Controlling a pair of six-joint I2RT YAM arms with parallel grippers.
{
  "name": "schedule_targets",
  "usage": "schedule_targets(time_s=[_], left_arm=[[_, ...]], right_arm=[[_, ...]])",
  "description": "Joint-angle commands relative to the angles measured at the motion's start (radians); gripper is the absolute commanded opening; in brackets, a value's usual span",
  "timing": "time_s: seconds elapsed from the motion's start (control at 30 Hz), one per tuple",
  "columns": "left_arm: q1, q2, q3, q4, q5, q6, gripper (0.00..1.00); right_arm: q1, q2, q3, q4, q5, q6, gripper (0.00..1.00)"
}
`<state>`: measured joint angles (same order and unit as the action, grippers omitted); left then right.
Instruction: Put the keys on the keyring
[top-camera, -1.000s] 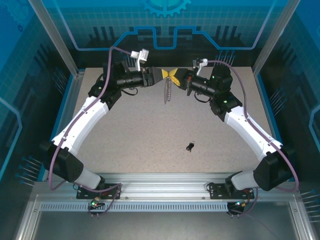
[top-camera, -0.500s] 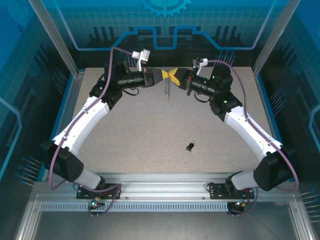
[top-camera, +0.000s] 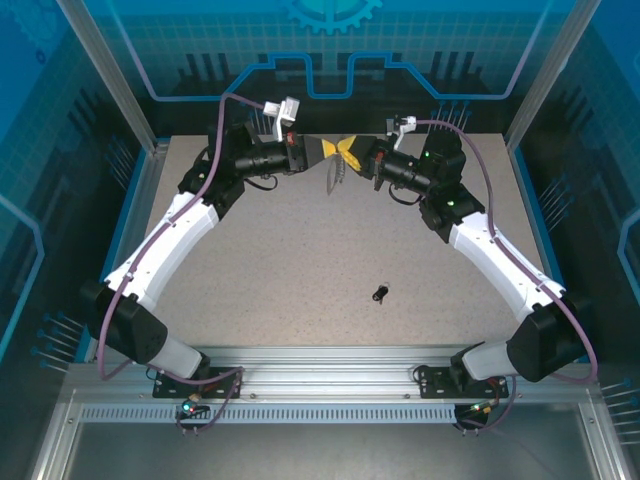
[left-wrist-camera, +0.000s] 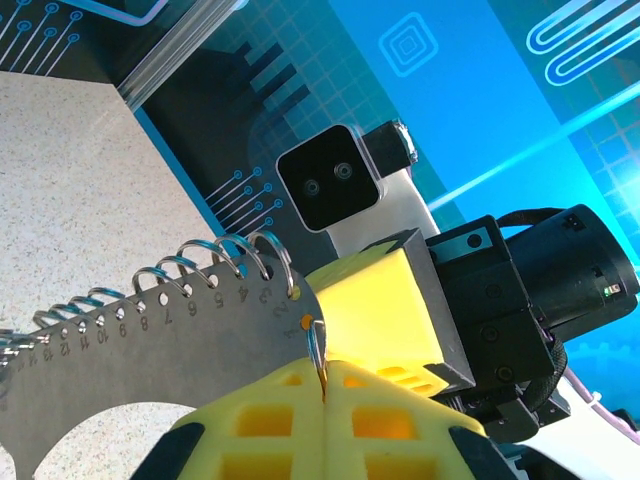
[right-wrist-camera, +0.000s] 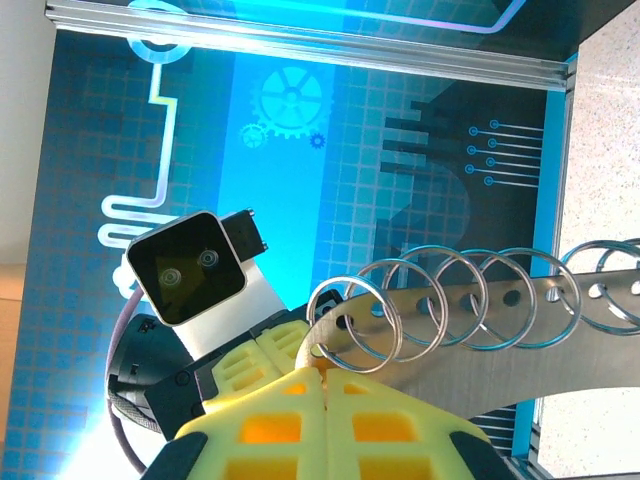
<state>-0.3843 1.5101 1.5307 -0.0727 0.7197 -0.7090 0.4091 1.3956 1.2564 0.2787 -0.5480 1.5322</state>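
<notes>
The keyring (top-camera: 335, 174), a flat grey loop with numbered holes and a row of silvery rings, hangs in the air at the back of the table between both grippers. My left gripper (top-camera: 327, 150) is shut on one silvery ring at the loop's end (left-wrist-camera: 318, 345). The grey plate (left-wrist-camera: 150, 345) hangs down below my left gripper (left-wrist-camera: 325, 378). My right gripper (top-camera: 351, 152) is shut on the same end of the grey plate (right-wrist-camera: 520, 345), just below its first ring (right-wrist-camera: 355, 318), as the right wrist view of the gripper (right-wrist-camera: 322, 375) shows. The keys (top-camera: 380, 292), a tiny dark cluster, lie alone on the table nearer the front.
The speckled table (top-camera: 270, 270) is bounded by blue enclosure walls (top-camera: 330, 50) at the back and sides. An aluminium rail (top-camera: 330, 358) carrying both arm bases runs along the near edge.
The keyring has swung up: it hung down longer a second ago and now looks shorter between the fingertips. My left gripper has just closed, my right stays shut, and both have barely shifted. The keys have not moved.
</notes>
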Motion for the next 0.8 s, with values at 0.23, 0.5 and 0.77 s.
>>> schedule_targets(time_s=[0.23, 0.5, 0.77], left_arm=[[-0.025, 0.031, 0.093, -0.054, -0.003, -0.017, 0.0], [-0.024, 0.071, 0.169, -0.093, 0.009, -0.121, 0.0], [-0.027, 0.099, 0.216, -0.119, -0.005, -0.277, 0.0]], right_arm=[[-0.13, -0.115, 0.138, -0.416, 0.022, -0.348, 0.46], [-0.035, -0.11, 0.357, -0.886, 0.296, -0.986, 0.48], [0.071, -0.111, 0.351, -0.881, 0.386, -1.35, 0.46]])
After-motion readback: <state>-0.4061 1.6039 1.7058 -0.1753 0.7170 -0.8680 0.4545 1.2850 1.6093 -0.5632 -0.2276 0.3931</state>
